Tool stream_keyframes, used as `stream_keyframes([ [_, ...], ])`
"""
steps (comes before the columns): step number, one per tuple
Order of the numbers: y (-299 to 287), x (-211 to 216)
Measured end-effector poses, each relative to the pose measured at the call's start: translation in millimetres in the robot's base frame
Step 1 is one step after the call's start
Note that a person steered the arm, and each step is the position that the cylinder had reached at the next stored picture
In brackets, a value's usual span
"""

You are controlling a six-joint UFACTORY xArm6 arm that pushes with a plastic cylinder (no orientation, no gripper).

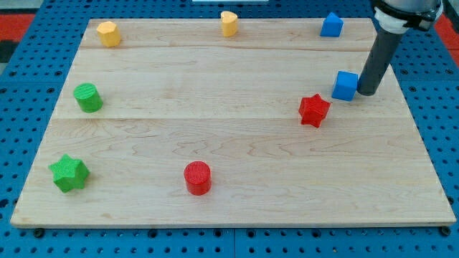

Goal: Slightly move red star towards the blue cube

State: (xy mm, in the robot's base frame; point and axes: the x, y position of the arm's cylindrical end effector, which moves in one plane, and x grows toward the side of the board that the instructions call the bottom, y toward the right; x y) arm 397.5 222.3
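The red star (pixel 314 110) lies on the wooden board at the view's right of centre. The blue cube (pixel 345 85) sits just above and to the right of it, a small gap apart. My tip (pixel 366 92) rests on the board right beside the blue cube's right side, very close or touching; I cannot tell which. The tip is up and to the right of the red star, with the blue cube between them.
A second blue block (pixel 331 25) stands at the top right. A yellow block (pixel 229 23) is at top centre, a yellow hexagon-like block (pixel 108 33) at top left. A green cylinder (pixel 88 97), green star (pixel 69 173) and red cylinder (pixel 198 178) lie left and bottom.
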Motion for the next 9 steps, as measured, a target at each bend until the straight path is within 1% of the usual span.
stream_keyframes([
  [1, 46, 43],
  [2, 9, 99],
  [3, -50, 100],
  [4, -70, 77],
  [5, -70, 61],
  [6, -71, 61],
  [7, -72, 90],
  [8, -121, 102],
  [9, -150, 70],
])
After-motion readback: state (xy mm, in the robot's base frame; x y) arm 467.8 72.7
